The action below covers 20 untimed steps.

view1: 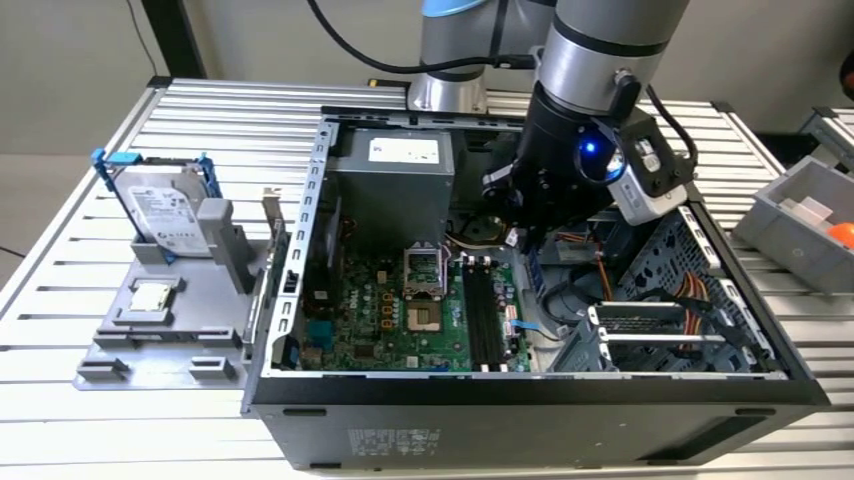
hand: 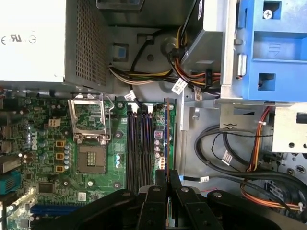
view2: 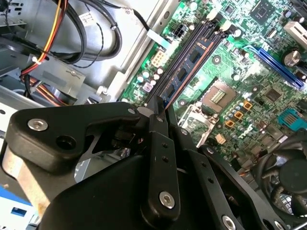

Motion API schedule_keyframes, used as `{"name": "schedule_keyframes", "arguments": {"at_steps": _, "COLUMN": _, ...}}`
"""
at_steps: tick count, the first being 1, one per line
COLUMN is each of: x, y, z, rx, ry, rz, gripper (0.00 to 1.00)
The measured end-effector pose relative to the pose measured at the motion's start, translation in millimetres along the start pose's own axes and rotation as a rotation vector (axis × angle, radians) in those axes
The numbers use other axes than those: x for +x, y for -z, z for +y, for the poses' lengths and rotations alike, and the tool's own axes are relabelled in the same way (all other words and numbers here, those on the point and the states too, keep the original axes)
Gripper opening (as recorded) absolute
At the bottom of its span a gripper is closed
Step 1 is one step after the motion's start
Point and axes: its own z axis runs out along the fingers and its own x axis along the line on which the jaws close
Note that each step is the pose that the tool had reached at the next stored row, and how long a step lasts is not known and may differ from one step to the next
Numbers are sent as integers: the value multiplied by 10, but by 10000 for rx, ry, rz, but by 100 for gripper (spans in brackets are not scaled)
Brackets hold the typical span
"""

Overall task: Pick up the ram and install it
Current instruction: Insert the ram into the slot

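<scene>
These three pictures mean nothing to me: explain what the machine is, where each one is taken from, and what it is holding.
The machine is a robot arm reaching into an open computer case on a slatted metal table. The exterior view looks at the scene from outside. Both wrist views come from cameras riding on the arm, looking down past its black gripper at the green motherboard. The gripper's fingers are shut on the ram, a thin dark stick with chips, held edge-down in the air near the memory slots. On the table, at the exterior view's left, a grey holder carries a hard drive in a blue frame and a small square processor.
</scene>
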Motion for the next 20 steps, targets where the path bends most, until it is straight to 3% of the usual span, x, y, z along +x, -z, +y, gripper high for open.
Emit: {"name": "schedule_keyframes", "arguments": {"at_steps": 20, "x": 22, "y": -17, "z": 1, "rx": 6, "ry": 1, "rz": 0, "gripper": 0}}
